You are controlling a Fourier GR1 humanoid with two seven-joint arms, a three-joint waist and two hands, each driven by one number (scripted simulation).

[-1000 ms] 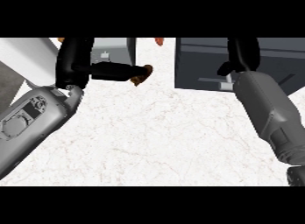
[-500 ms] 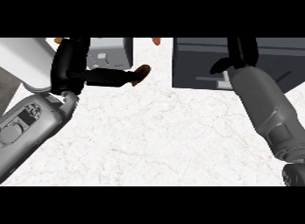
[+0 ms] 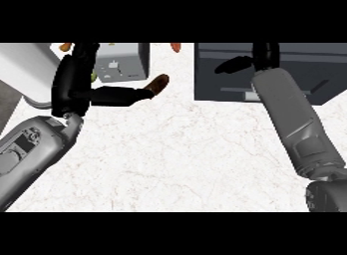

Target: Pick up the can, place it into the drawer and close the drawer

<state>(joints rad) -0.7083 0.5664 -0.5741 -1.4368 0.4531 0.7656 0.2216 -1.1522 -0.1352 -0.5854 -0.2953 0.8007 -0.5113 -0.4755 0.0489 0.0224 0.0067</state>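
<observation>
Pulled slightly back, the left hand [image 3: 79, 85] stays open and empty beside the grey box [image 3: 122, 63]; the right hand's [image 3: 263, 57] state is unclear.

Single head view is looking steeply down, close over the white marbled desk [image 3: 176, 149]; both forearms are entering from the lower edge.

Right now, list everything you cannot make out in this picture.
Head view:
- Can: not plainly seen; the left robot hand may be covering it.
- Drawer: its inside is hidden by the right robot hand and forearm, and cut by the top edge.
- Orange bits at the top edge: cut off, too small to name.
</observation>
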